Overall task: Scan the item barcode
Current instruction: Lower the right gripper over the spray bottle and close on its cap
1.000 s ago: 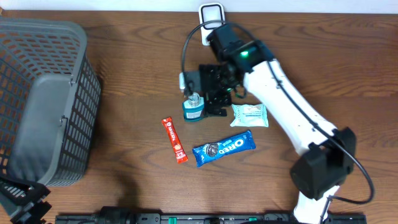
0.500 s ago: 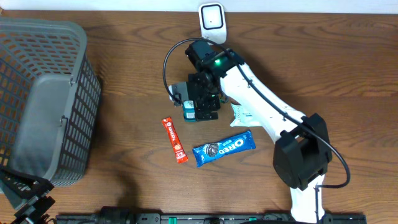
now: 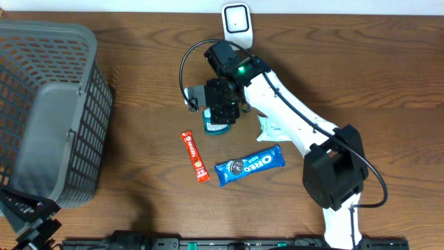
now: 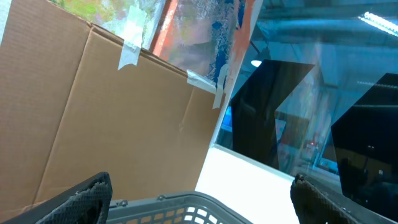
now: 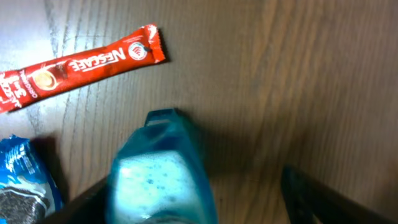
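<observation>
A small teal-blue bottle (image 3: pixel 216 127) stands on the wooden table, below the white barcode scanner (image 3: pixel 236 19) at the back edge. My right gripper (image 3: pixel 220 111) hangs over the bottle and straddles it. In the right wrist view the bottle (image 5: pixel 163 180) sits against the left finger, while a gap of bare wood separates it from the right finger (image 5: pixel 311 196). The jaws of the right gripper (image 5: pixel 199 199) stand open around it. My left gripper (image 3: pixel 28 222) waits at the front left corner, and in its wrist view the left gripper (image 4: pixel 199 202) is open and holds nothing.
A red Nescafe stick (image 3: pixel 195 156) and a blue Oreo pack (image 3: pixel 250 164) lie in front of the bottle. A white-green packet (image 3: pixel 276 128) lies partly under the right arm. A grey mesh basket (image 3: pixel 48 111) fills the left side.
The right arm swung left and settled over the bottle. Its jaws have narrowed around the bottle. The left arm has not moved.
</observation>
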`<state>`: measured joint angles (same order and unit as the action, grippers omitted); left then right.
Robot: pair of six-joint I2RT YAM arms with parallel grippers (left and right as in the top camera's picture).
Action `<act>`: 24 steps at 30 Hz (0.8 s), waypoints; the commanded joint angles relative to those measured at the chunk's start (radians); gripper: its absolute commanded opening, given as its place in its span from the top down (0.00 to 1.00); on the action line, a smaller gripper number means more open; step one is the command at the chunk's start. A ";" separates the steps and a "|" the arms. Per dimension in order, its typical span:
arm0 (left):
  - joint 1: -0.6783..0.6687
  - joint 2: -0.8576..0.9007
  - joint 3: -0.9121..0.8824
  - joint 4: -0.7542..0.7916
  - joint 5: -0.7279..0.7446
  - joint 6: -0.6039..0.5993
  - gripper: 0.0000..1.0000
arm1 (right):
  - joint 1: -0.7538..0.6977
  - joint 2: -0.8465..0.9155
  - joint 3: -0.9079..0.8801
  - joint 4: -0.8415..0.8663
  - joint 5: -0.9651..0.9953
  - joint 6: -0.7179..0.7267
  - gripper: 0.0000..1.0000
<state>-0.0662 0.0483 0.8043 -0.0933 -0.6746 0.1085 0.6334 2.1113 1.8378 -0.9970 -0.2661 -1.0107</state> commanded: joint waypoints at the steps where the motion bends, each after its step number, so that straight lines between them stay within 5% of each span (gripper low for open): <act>1: 0.005 -0.008 -0.002 0.007 0.014 0.005 0.08 | 0.010 0.031 0.017 0.002 -0.030 0.021 0.38; 8: 0.005 -0.008 -0.002 0.007 0.014 0.006 0.08 | 0.010 0.034 0.017 -0.003 -0.078 0.056 0.68; 16: 0.005 -0.008 -0.002 0.008 0.014 0.006 0.08 | 0.010 0.027 0.021 -0.016 -0.231 0.260 0.74; 22: 0.005 -0.008 -0.002 0.008 0.014 0.005 0.08 | 0.010 0.014 0.050 -0.025 -0.290 0.414 0.62; 24: 0.005 -0.008 -0.002 0.008 0.014 0.005 0.08 | 0.010 0.008 0.081 -0.027 -0.307 0.517 0.67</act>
<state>-0.0662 0.0483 0.8043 -0.0929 -0.6746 0.1085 0.6334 2.1357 1.8496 -1.0264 -0.4828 -0.6701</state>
